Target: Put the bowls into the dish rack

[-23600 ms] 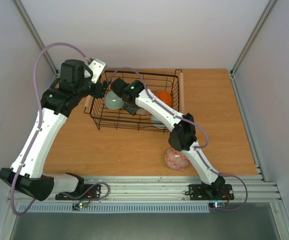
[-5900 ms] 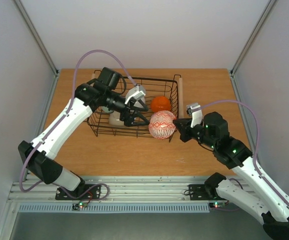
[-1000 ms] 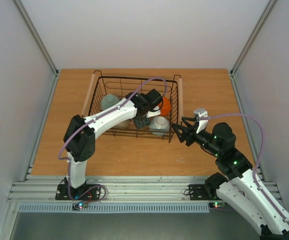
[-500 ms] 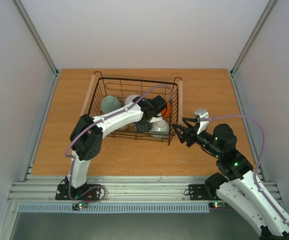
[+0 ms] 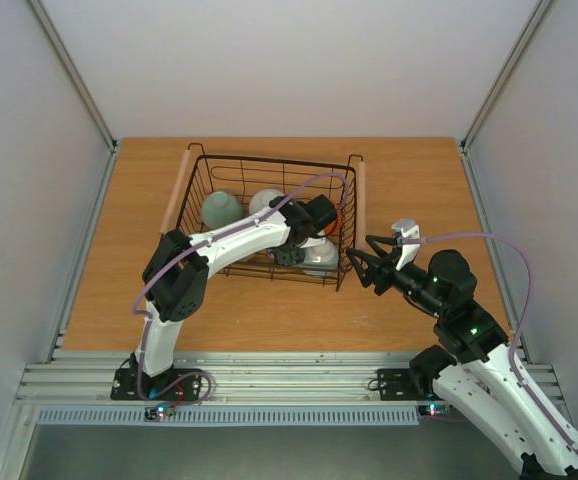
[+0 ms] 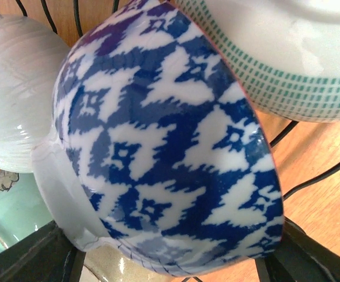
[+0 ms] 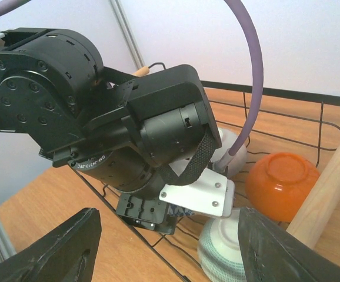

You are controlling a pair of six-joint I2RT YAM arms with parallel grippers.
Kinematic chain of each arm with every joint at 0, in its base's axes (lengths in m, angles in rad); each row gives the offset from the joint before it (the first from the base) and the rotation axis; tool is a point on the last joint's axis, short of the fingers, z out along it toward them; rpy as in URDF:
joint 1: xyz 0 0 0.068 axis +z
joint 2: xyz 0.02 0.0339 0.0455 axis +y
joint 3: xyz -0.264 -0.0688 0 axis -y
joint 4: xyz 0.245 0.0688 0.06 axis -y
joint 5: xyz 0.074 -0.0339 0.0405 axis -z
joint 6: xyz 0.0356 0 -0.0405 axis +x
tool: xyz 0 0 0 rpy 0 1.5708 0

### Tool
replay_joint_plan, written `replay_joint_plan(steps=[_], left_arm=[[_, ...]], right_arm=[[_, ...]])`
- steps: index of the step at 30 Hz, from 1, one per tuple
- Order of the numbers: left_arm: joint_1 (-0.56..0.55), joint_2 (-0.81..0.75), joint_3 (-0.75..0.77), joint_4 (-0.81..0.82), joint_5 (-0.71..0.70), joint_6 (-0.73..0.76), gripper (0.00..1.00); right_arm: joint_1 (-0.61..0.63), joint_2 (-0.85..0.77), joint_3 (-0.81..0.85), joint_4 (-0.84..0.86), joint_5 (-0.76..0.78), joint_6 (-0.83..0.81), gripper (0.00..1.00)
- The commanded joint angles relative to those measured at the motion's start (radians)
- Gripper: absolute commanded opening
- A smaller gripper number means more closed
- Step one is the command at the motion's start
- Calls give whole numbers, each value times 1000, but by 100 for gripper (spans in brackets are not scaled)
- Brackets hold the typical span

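Loading is being judged as nearly finished. Bowls are being seen only inside the dish rack (image 5: pixel 259 157). A pale green bowl (image 5: pixel 220 208) is lying toward the rack's far left and a white bowl (image 5: pixel 265 202) toward its far middle. An orange bowl (image 7: pixel 282 185) is lying against its right side and a green-banded bowl (image 5: pixel 319 257) at its near right. No bowl is being shown on the surface (image 5: pixel 419 190) outside the rack.

The blue-and-white bowl (image 6: pixel 170 141) is being released tipped on its side, low inside the rack, between the white bowl and the green-banded one. The left arm (image 5: pixel 229 238) is being reached over the rack's near wall to it. The left jaws are being shown only at the bottom corners of the wrist view, one on each flank of this bowl. They are being opened to let go of it, though the contact itself is being cut off at the picture's edge.

The right jaws are being held apart with nothing between them, just outside the rack's near right corner and pointed at it. No further work is being suggested for that arm.

What is being left, on this reading, is small. The patterned bowl is to be fully let go among the others, and the left arm is to be lifted clear of the rack's wires without the neighbouring bowls being knocked.
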Motion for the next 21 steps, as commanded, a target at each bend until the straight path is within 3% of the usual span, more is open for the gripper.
replay_joint_plan(steps=[1, 7, 21], left_arm=[[-16, 36, -8, -49, 41, 4, 77], [-18, 36, -13, -51, 47, 10, 99], [-22, -32, -1, -33, 105, 5, 100]], right_arm=[[-2, -9, -9, -1, 13, -7, 66], [-2, -11, -11, -2, 14, -7, 66], [-2, -14, -10, -5, 11, -7, 66]])
